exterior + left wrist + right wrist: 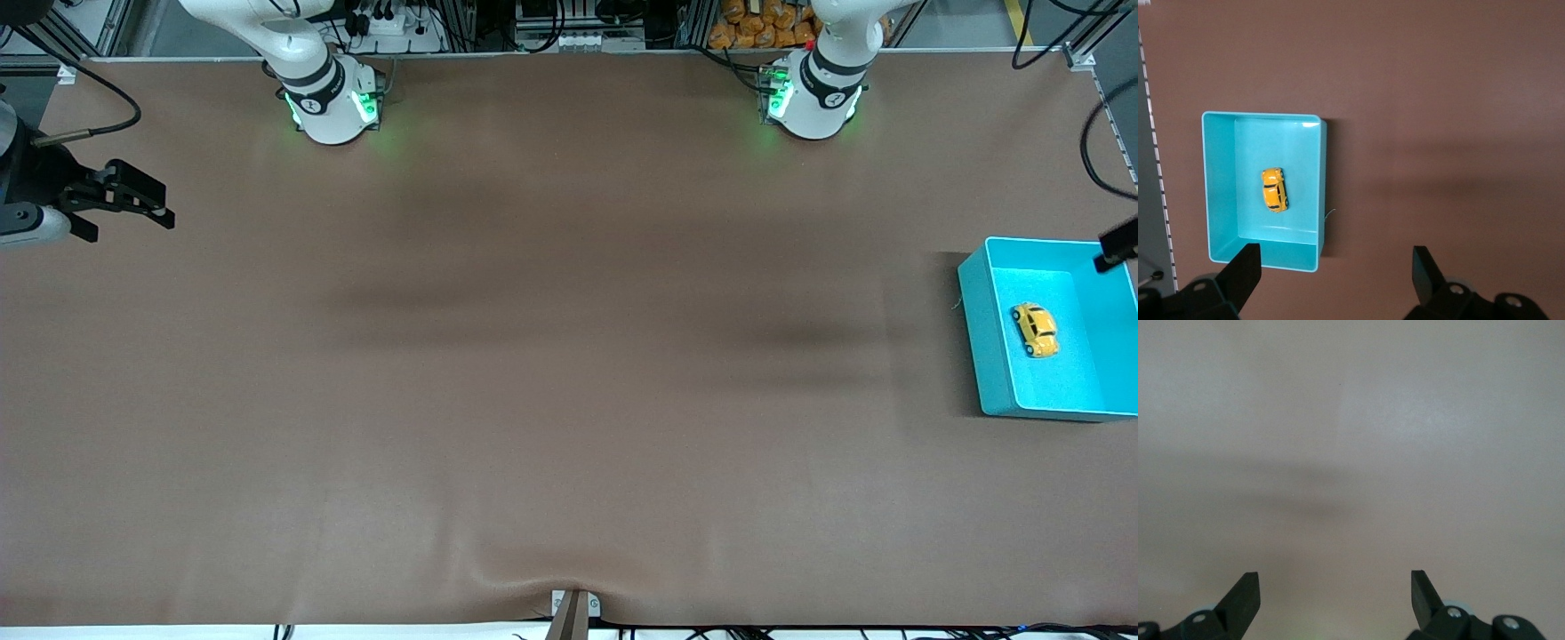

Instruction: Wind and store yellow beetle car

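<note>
Right gripper [133,203] upper left of front frame, fingers spread; left gripper [1335,267] at right edge, spread too.

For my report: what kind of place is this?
Probably a robotics lab: two arm bases bolted to a brown table, cables and aluminium framing along its edge, and only a teal bin holding a toy car.

front: high, faces bases | left wrist: downward, shares teal bin [973,329] | right wrist: tabletop [1351,420]
</note>
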